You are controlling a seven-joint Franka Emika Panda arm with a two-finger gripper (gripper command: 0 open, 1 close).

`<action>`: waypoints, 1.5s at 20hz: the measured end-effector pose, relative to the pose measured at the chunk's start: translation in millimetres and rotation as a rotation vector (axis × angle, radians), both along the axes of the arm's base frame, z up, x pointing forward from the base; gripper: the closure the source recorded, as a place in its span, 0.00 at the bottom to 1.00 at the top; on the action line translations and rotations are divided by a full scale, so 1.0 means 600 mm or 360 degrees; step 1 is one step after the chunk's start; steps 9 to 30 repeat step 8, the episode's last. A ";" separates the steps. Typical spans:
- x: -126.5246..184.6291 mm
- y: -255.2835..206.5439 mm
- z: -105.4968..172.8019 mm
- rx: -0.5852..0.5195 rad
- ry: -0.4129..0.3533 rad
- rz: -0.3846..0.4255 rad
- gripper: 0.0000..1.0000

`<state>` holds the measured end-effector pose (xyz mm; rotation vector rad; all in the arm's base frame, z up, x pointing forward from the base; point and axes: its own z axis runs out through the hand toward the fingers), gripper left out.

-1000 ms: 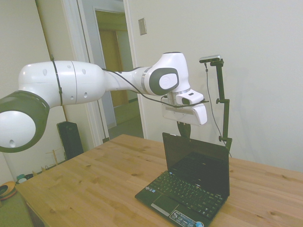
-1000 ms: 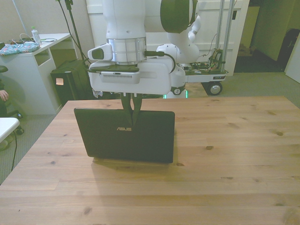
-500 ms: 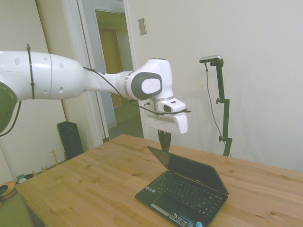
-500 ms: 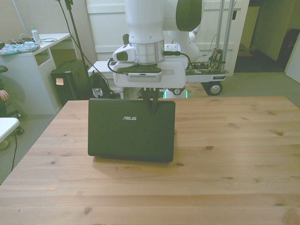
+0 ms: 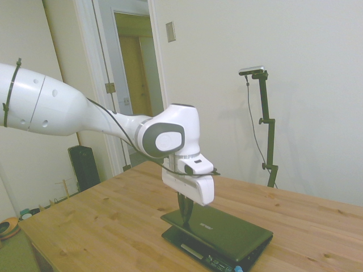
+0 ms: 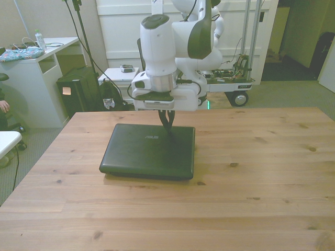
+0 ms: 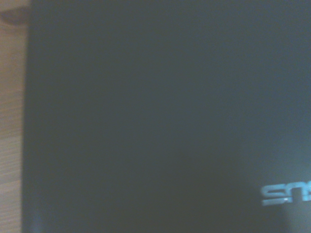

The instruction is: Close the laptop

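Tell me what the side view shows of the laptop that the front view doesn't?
Only the side view shows the laptop's front edge, where a strip of the base with its stickers peeks out under the lid, which is not quite flat. Only the front view shows the whole lid from above, hiding that edge. Both show the tool pressing down on the dark lid near the logo, on the wooden table.

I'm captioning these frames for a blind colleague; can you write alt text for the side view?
A small black laptop with a matte dark lid lies nearly shut on a light wooden table, its front edge not quite down. The white robot arm's end effector points straight down, its dark fingers together, tips on the lid near one end. A pale wall and open doorway stand behind.
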<state>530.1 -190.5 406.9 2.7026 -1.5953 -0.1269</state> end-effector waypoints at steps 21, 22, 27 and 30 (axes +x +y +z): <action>0.059 0.117 0.157 0.0030 -0.0217 0.0191 1.00; 0.059 0.117 0.157 0.0030 -0.0217 0.0191 1.00; 0.059 0.117 0.157 0.0030 -0.0217 0.0191 1.00; 0.059 0.117 0.157 0.0030 -0.0217 0.0191 1.00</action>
